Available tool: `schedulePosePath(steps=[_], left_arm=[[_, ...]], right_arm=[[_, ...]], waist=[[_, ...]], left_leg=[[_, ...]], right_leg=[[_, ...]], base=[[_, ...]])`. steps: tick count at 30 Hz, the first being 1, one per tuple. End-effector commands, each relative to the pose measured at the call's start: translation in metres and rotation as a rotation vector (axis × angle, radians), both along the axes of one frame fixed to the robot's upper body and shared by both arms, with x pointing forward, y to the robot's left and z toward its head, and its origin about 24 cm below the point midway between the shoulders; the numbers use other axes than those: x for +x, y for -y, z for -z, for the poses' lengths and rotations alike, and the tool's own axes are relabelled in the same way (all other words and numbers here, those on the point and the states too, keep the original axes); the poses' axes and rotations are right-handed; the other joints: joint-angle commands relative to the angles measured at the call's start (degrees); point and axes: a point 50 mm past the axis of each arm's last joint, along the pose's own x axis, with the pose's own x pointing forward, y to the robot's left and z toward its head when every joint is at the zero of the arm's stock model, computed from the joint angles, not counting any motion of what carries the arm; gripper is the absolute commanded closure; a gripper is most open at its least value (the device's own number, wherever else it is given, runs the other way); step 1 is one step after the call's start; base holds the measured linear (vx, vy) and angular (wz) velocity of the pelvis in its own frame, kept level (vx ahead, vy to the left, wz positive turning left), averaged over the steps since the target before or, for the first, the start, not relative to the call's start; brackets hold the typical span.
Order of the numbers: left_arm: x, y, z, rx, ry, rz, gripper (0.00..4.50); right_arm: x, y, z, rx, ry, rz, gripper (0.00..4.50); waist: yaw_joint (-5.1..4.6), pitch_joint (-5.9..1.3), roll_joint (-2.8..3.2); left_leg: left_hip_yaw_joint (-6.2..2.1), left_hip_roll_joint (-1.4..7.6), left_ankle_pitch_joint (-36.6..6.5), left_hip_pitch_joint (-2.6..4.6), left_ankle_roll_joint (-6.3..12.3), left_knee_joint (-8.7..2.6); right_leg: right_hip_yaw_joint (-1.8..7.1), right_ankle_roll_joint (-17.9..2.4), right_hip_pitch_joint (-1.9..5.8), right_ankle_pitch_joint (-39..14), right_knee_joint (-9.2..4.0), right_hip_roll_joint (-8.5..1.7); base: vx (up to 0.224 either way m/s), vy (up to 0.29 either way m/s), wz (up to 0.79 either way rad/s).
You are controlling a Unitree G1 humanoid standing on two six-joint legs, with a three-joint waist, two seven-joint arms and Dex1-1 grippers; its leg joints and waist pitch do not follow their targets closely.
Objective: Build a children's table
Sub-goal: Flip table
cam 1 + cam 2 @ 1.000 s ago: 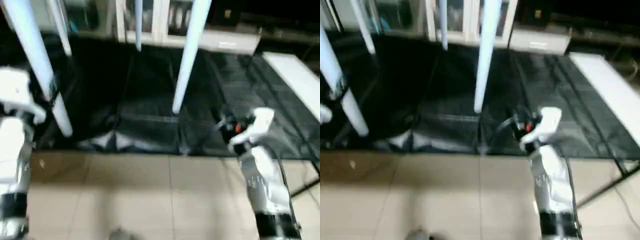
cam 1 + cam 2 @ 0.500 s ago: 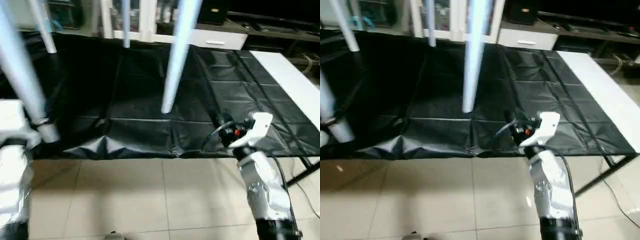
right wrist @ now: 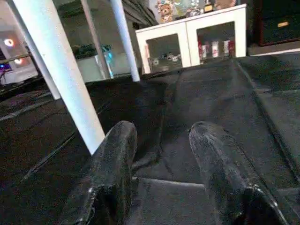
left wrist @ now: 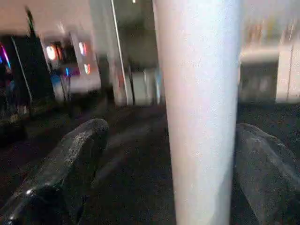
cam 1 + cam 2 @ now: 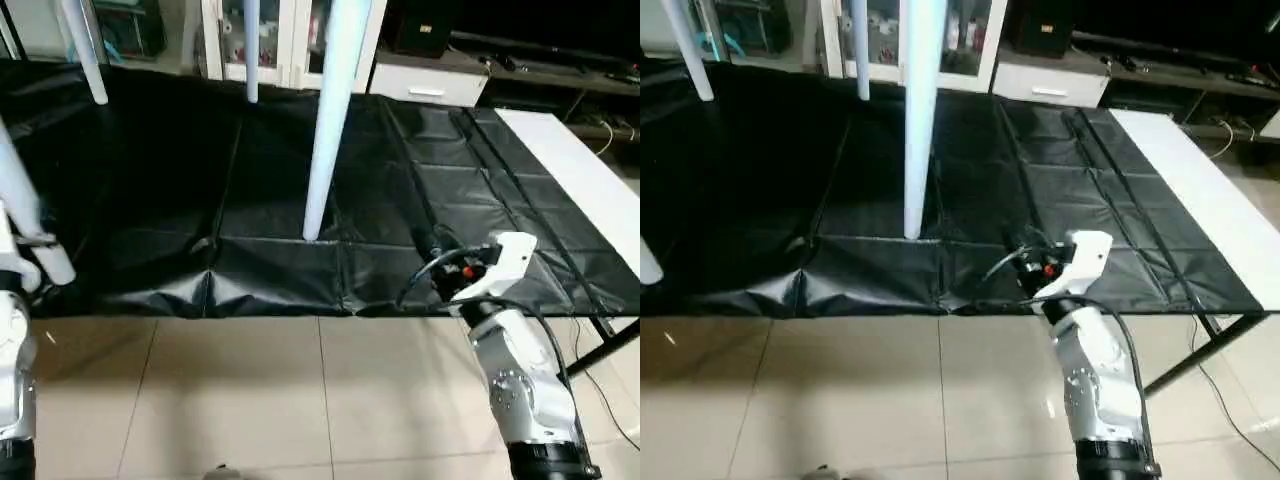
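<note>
Table stands on its 4 legs on the black sheet [image 5: 180,180]; near leg [image 5: 330,120] at frame centre. Left gripper [image 4: 164,154] wide open around the left leg [image 4: 199,108], not gripping. Right gripper [image 3: 164,159] half open, empty. Assembly looks finished; next: back the left arm clear.

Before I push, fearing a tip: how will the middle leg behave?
The leg looks a straight, stiff tube, so probably won't bend. Its narrow foot stands on the creased black sheet, so it may skid or snag.
</note>
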Motion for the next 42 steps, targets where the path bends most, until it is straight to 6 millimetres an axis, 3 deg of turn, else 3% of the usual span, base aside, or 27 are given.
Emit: schedulePosePath(steps=[1,4,6,7,8,9,10,12,13,14,16,18,19,20,21,24,27,28,32,37,42], left_arm=[[-0.006,0.008,-0.014,0.037,0.093,-0.002,0.04],[-0.013,0.015,-0.021,0.138,0.122,-0.066,0.04],[-0.017,0.021,-0.029,0.162,0.173,-0.072,0.04],[-0.02,0.022,-0.034,0.163,0.206,-0.08,0.04],[-0.022,0.022,-0.037,0.161,0.225,-0.085,0.04],[-0.025,0.019,-0.046,0.18,0.269,-0.099,0.04],[-0.025,0.018,-0.046,0.182,0.272,-0.101,0.04],[-0.027,0.017,-0.051,0.196,0.286,-0.084,0.04],[-0.026,0.017,-0.051,0.198,0.283,-0.066,0.04],[-0.025,0.018,-0.047,0.151,0.269,0.013,0.04],[-0.024,0.019,-0.044,0.101,0.253,0.086,0.04],[-0.029,0.016,-0.045,0.073,0.257,0.108,0.0],[-0.03,0.017,-0.045,0.066,0.257,0.13,0.0],[-0.03,0.017,-0.046,0.06,0.258,0.149,0.0],[-0.029,0.023,-0.046,0.016,0.245,0.266,0.0],[-0.03,0.032,-0.041,-0.034,0.166,0.485,0.0],[-0.035,0.04,-0.031,-0.113,0.019,0.689,0.0],[-0.04,0.05,-0.024,-0.123,-0.084,0.818,0.0],[-0.052,0.074,-0.011,-0.165,-0.277,1.051,0.0],[-0.051,0.085,-0.004,-0.141,-0.331,1.082,0.0],[-0.043,0.085,-0.001,-0.134,-0.343,1.041,0.0]], right_arm=[[-0.002,0.004,-0.004,-0.008,0.015,-0.004,2.42],[-0.003,0.003,-0.005,-0.017,0.018,-0.012,2.42],[-0.001,0.001,-0.008,-0.022,0.029,-0.018,2.42],[0.002,0.0,-0.01,-0.03,0.04,-0.026,2.42],[0.004,-0.001,-0.012,-0.036,0.046,-0.031,2.42],[0.017,-0.002,-0.019,-0.043,0.06,-0.029,2.42],[0.018,-0.002,-0.019,-0.044,0.061,-0.027,2.42],[0.033,-0.003,-0.026,-0.047,0.068,-0.023,2.42],[0.038,-0.003,-0.029,-0.045,0.071,-0.025,2.42],[0.052,-0.005,-0.034,-0.075,0.07,-0.03,2.42],[0.065,-0.006,-0.039,-0.118,0.071,-0.031,2.42],[0.088,-0.008,-0.048,-0.101,0.049,-0.032,2.13],[0.091,-0.008,-0.05,-0.095,0.047,-0.036,2.13],[0.094,-0.009,-0.052,-0.089,0.046,-0.039,2.13],[0.101,-0.01,-0.056,-0.1,0.026,-0.034,2.01],[0.114,-0.016,-0.064,-0.125,-0.021,-0.016,1.74],[0.122,-0.023,-0.07,-0.164,-0.055,0.004,1.58],[0.125,-0.028,-0.071,-0.195,-0.081,0.009,1.44],[0.128,-0.043,-0.07,-0.266,-0.122,-0.014,1.31],[0.126,-0.052,-0.067,-0.256,-0.122,-0.107,1.31],[0.12,-0.058,-0.061,-0.264,-0.099,-0.243,1.31]], waist=[[0.0,-3.12,1.65],[-0.1,-3.07,1.59],[-0.06,-2.96,1.56],[-0.08,-2.93,1.14],[-0.01,-2.94,1.32],[-0.11,-2.72,0.9],[-0.11,-2.72,0.9],[-0.3,-2.73,0.11],[-0.28,-2.78,0.58],[-0.36,-2.76,0.13],[-0.24,-2.92,0.29],[-0.28,-3.08,0.03],[-0.15,-3.29,-0.59],[0.01,-3.38,-0.38],[0.23,-3.31,-0.72],[0.34,-3.34,-0.85],[0.31,-3.4,-0.93],[0.39,-3.23,-0.87],[0.31,-2.86,-0.79],[0.66,-2.57,-0.82],[0.66,-2.83,-0.8]], left_leg=[[-0.59,2.51,-14.17,0.77,-1.24,-5.16],[-0.5,2.46,-13.71,0.71,-0.69,-5.07],[-0.44,2.33,-15.02,0.79,-0.87,-5.13],[-0.46,2.44,-15.5,0.84,-1.07,-5.14],[-0.51,2.47,-15.57,0.82,-1.18,-5.17],[-0.53,2.3,-16.53,0.75,-1.25,-5.23],[-0.53,2.3,-16.53,0.75,-1.25,-5.23],[-0.65,2.2,-17.78,0.74,-1.66,-5.22],[-0.66,2.14,-17.79,0.91,-1.83,-5.17],[-0.56,2.19,-17.56,1.01,-1.88,-5.1],[-0.49,2.04,-17.34,1.14,-2.8,-4.99],[-0.31,2.14,-16.53,1.08,-3.22,-4.95],[-0.31,1.99,-15.15,1.02,-3.08,-4.81],[-0.18,1.95,-15.02,1.19,-3.1,-4.73],[0.04,2.03,-13.62,1.33,-3.05,-4.59],[0.17,1.79,-12.53,1.18,-4.35,-4.52],[0.33,1.6,-11.83,0.95,-4.67,-4.47],[0.41,1.68,-13.03,1.07,-4.76,-4.57],[0.5,2.03,-17.18,1.09,-4.98,-4.85],[0.67,2.34,-19.24,1.15,-5.02,-5.01],[0.55,2.47,-16.71,0.9,-5.32,-4.98]], right_leg=[[3.37,-6.63,2.43,-5.08,-4.41,-4.17],[3.37,-6.2,2.5,-4.45,-4.41,-4.04],[3.46,-5.44,2.36,-8.1,-4.78,-4.12],[3.44,-5.26,2.28,-9.3,-4.93,-4.15],[3.44,-5.33,2.26,-9.54,-4.84,-4.17],[3.37,-5.0,2.1,-11.65,-5.03,-4.06],[3.37,-5.0,2.1,-11.65,-5.03,-4.06],[3.21,-4.29,1.99,-15.96,-5.29,-4.24],[3.29,-4.11,1.75,-16.64,-5.31,-4.33],[3.3,-4.14,1.51,-16.38,-5.33,-4.28],[3.19,-5.38,1.27,-15.9,-4.88,-4.34],[3.17,-6.27,1.28,-11.06,-4.39,-3.97],[3.05,-7.1,1.5,-9.13,-3.92,-4.0],[3.01,-7.59,1.39,-8.42,-3.87,-4.05],[2.99,-7.73,1.3,-5.86,-3.79,-3.91],[2.81,-8.92,1.3,-3.1,-2.93,-3.62],[2.83,-9.05,1.66,-1.74,-2.52,-3.53],[2.86,-9.02,1.45,-2.66,-2.69,-3.43],[3.12,-8.68,1.3,-6.53,-3.02,-3.53],[3.32,-7.38,1.37,-9.36,-3.51,-3.64],[3.3,-7.35,1.82,-7.45,-3.21,-3.84]], base=[[0.0,0.0,0.0],[0.0,0.0,0.0],[0.0,0.0,0.0],[0.0,0.0,0.0],[0.0,0.0,0.0],[0.0,0.0,0.0],[0.0,0.0,0.0],[0.0,0.0,0.0],[0.0,0.0,0.0],[0.0,0.0,0.0],[0.0,0.0,0.0],[0.0,0.0,0.0],[0.0,0.0,0.0],[0.0,0.0,0.0],[0.0,0.0,0.0],[0.0,0.0,0.0],[0.0,0.0,0.0],[0.0,0.0,0.0],[0.0,0.0,0.0],[0.0,0.0,0.0],[0.0,0.0,0.0]])
